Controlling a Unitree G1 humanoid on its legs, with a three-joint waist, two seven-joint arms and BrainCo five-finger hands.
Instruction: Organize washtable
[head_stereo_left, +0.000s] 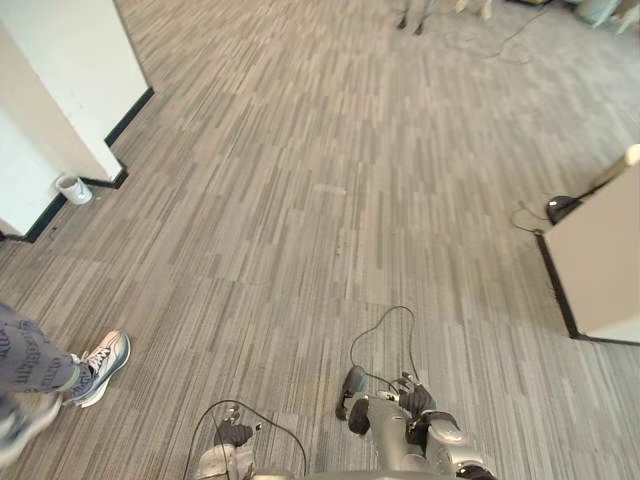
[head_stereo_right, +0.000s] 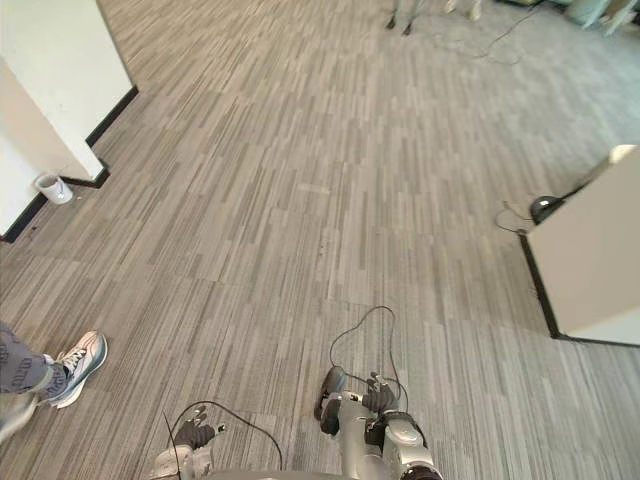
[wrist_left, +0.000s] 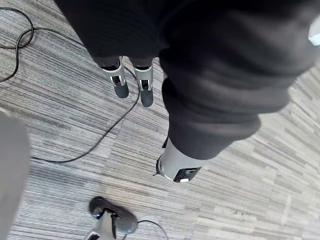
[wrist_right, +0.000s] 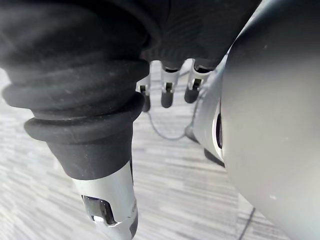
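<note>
Evidently this is the approach: left hand and right hand hang relaxed-open, holding nothing, over carpet well right of the white pillar (where the counter stands, I cannot tell); next, locate and face it.

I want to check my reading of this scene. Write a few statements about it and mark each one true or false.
1. The left hand and the right hand are both open and hold nothing. True.
2. A small white cup sits at the foot of the white wall. True.
3. A person's shoe is on the robot's right. False: it is on its left.
4. A washtable stands before the robot. False: striped grey floor lies there.
</note>
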